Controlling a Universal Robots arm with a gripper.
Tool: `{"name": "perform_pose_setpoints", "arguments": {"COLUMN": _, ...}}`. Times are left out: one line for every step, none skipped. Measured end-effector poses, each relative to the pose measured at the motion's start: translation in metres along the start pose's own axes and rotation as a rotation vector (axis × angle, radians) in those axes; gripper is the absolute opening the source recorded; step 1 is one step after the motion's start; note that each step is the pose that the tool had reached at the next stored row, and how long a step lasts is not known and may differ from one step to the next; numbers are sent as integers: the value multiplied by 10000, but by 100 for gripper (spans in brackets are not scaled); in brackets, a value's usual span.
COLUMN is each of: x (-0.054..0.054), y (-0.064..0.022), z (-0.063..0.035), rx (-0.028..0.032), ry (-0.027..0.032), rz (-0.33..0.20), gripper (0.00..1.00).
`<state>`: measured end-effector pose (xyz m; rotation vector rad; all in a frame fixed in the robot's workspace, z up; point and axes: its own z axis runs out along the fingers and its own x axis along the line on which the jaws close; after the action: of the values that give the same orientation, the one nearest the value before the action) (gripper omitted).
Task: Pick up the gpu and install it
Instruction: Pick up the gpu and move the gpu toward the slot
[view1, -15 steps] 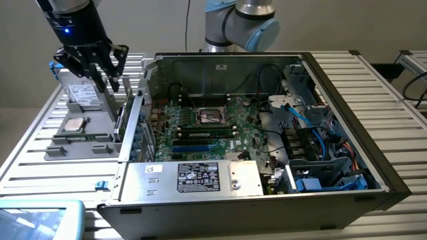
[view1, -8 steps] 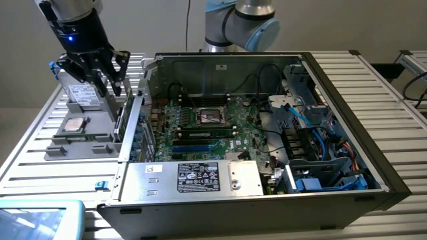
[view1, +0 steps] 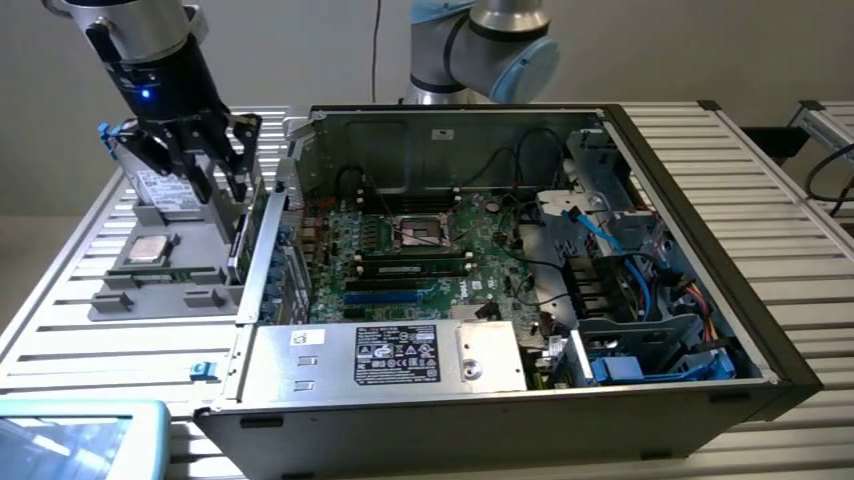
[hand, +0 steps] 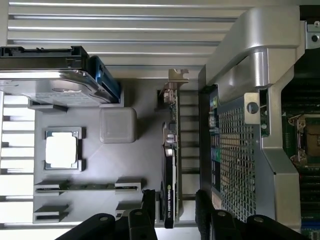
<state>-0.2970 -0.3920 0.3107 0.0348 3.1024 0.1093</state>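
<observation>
My gripper (view1: 214, 185) hangs at ten o'clock of the open case (view1: 454, 130) in the exterior view, jaws spread and empty, straddling the gpu (hand: 170, 165). The card stands on edge in its tray (hand: 115, 170) slot, probably so its flat faces can be pinched.

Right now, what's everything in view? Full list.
gpu: 1, green board, black cooler, on edge in tray
hard drive: 1, silver, propped up in tray
CPU: 1, silver, flat in tray
RAM stick: 1, dark, on edge in tray
tray: 1, grey, exterior view's left of case
PC case: 1, silver-black, open, on table
motherboard: 1, green, inside case
labelled box: 1, silver, inside case, nearest exterior camera
table: 1, silver slats, under everything
arm: 1, grey-blue, behind case
gripper: 1, black, open, astride gpu, clear of it
</observation>
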Motion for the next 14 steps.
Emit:
{"name": "perform_pose_setpoints", "arguments": {"x": 2, "y": -1, "z": 19, "rx": 0, "ry": -1, "rz": 7, "gripper": 46}}
{"name": "perform_pose_setpoints", "arguments": {"x": 3, "y": -2, "z": 37, "rx": 0, "ry": -6, "rz": 17, "gripper": 46}}
{"name": "perform_pose_setpoints", "arguments": {"x": 4, "y": -4, "z": 55, "rx": 2, "ry": -12, "rz": 35, "gripper": 46}}
{"name": "perform_pose_setpoints", "arguments": {"x": 5, "y": -5, "z": 70, "rx": 1, "ry": -22, "rz": 58, "gripper": 46}}
{"name": "perform_pose_setpoints", "arguments": {"x": 5, "y": -6, "z": 84, "rx": 1, "ry": -35, "rz": 88, "gripper": 46}}
{"name": "perform_pose_setpoints", "arguments": {"x": 6, "y": -6, "z": 96, "rx": 1, "ry": -53, "rz": 126, "gripper": 46}}
{"name": "perform_pose_setpoints", "arguments": {"x": 6, "y": -7, "z": 105, "rx": 1, "ry": -78, "rz": 174, "gripper": 46}}
{"name": "perform_pose_setpoints", "arguments": {"x": 6, "y": -8, "z": 114, "rx": 1, "ry": -104, "rz": 222, "gripper": 46}}
{"name": "perform_pose_setpoints", "arguments": {"x": 7, "y": -8, "z": 122, "rx": 1, "ry": -131, "rz": 272, "gripper": 46}}
{"name": "perform_pose_setpoints", "arguments": {"x": 7, "y": -9, "z": 133, "rx": 2, "ry": -158, "rz": 324, "gripper": 46}}
{"name": "perform_pose_setpoints", "arguments": {"x": 9, "y": -10, "z": 144, "rx": 2, "ry": -179, "rz": 369, "gripper": 46}}
{"name": "perform_pose_setpoints", "arguments": {"x": 13, "y": -11, "z": 156, "rx": 4, "ry": -194, "rz": 406, "gripper": 46}}
{"name": "perform_pose_setpoints", "arguments": {"x": 19, "y": -12, "z": 170, "rx": 4, "ry": -208, "rz": 430, "gripper": 46}}
{"name": "perform_pose_setpoints", "arguments": {"x": 25, "y": -13, "z": 184, "rx": 4, "ry": -219, "rz": 450, "gripper": 46}}
